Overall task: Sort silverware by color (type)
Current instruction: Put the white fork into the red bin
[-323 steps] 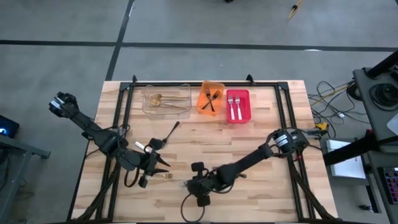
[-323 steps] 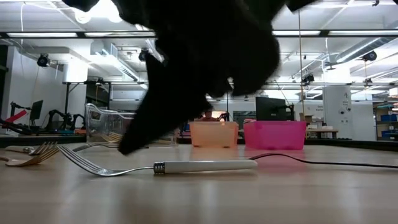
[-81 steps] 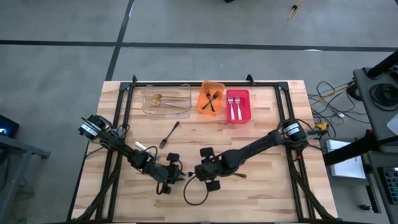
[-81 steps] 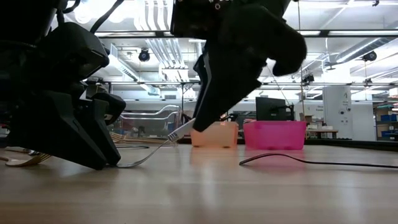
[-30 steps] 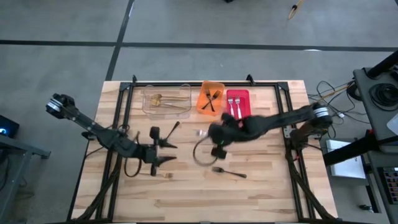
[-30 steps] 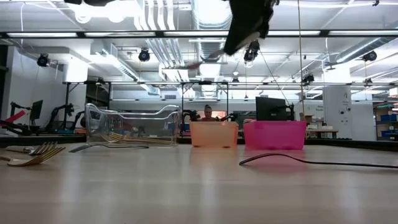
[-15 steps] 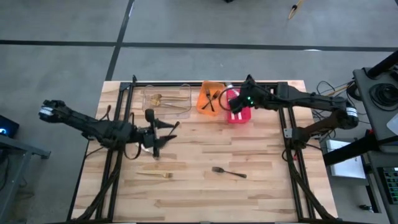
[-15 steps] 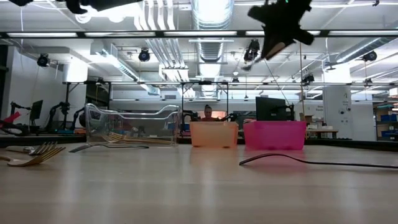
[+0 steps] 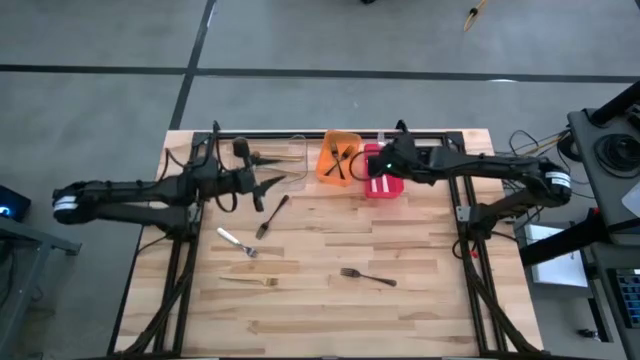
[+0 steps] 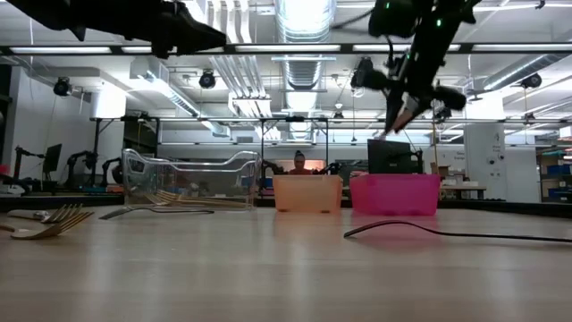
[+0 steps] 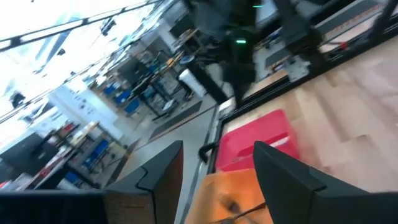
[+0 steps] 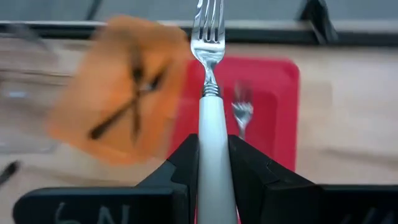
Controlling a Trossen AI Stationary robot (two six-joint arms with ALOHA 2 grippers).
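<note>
My right gripper [image 9: 378, 166] hovers over the red bin [image 9: 392, 186] at the table's far edge, shut on a silver fork with a white handle [image 12: 209, 74]. The fork's tines point out past the fingertips. My left gripper [image 9: 262, 185] is open and empty, level, in front of the clear bin [image 9: 270, 160]. On the wood lie a black fork [image 9: 271, 214], a white-handled silver fork [image 9: 236, 241], a gold fork [image 9: 250, 281] and another black fork [image 9: 367, 276]. The orange bin [image 12: 118, 99] holds black forks; the red bin [image 12: 280, 106] holds two silver forks [image 12: 241, 113]. My right gripper pinches the fork's white handle [image 12: 211, 140] between its two fingers [image 12: 184, 163]. The fingers slant downward from the table's right and lie along the fork. The fork is lifted clear, its tines [image 12: 209, 18] ahead of the fingertips, above the red bin.
The three bins stand in a row along the far edge, inside a black frame [image 9: 330, 134]. A black fork [image 10: 429, 231] lies on the table in the low view. Bare wood lies at the table's near and right parts.
My right gripper has carried the silver fork from above the table's middle toward the far edge, over the red bin, rolling and tipping downward. My left gripper, still open, has swung from the table's near left toward the far edge, up to the clear bin.
</note>
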